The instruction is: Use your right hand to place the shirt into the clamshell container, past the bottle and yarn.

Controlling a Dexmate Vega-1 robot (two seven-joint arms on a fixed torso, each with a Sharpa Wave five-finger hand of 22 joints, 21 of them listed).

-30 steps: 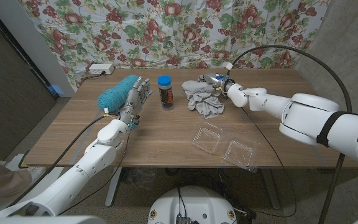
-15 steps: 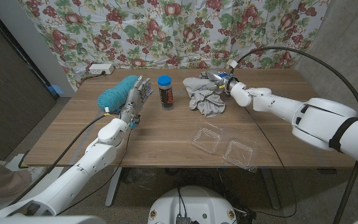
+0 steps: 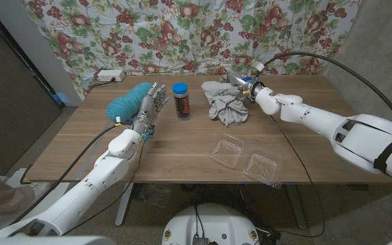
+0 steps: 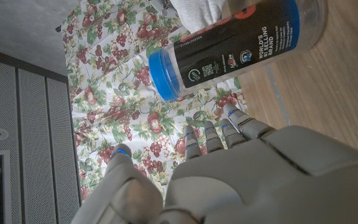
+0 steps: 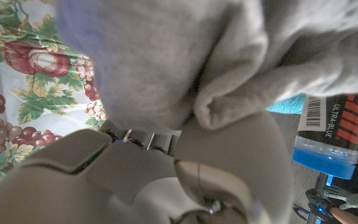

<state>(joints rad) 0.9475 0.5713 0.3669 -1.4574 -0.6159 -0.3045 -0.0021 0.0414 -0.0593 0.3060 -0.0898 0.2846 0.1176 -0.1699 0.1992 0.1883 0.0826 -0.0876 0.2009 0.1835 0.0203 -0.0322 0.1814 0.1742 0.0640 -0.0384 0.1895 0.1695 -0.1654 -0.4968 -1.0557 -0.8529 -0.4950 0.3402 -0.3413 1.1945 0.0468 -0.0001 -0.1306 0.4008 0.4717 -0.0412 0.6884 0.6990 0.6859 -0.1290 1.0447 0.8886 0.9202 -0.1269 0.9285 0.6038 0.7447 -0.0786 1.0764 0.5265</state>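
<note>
A: Which step is in hand?

B: The grasp and lift, I'd judge. The right hand (image 3: 245, 87) is at the far side of the table (image 3: 182, 146), its fingers closed into the upper folds of the grey shirt (image 3: 227, 109). The right wrist view shows cloth bunched tight against the palm and fingers, so it has hold of the shirt. Whether the lower folds hang free or rest on the wood, I cannot tell.

A: And the left hand?

B: The left hand (image 3: 147, 109) holds nothing. Its fingers are straight and a little apart, pointing level toward the curtain, standing between the blue yarn (image 3: 128, 102) and the bottle (image 3: 180, 99).

A: What about the container?

B: The clear clamshell (image 3: 245, 158) lies open near the front edge, both halves facing up, well apart from the shirt. Nothing is in either half. The bottle stands upright with its blue cap on; what is inside I cannot make out.

A: What does the next move call for?

B: Likely lifting the shirt clear, then carrying it toward the robot to the clamshell. The cloth trails loose, so it could drag or knock the light plastic. Bunching it over one half before letting go would help.
</note>
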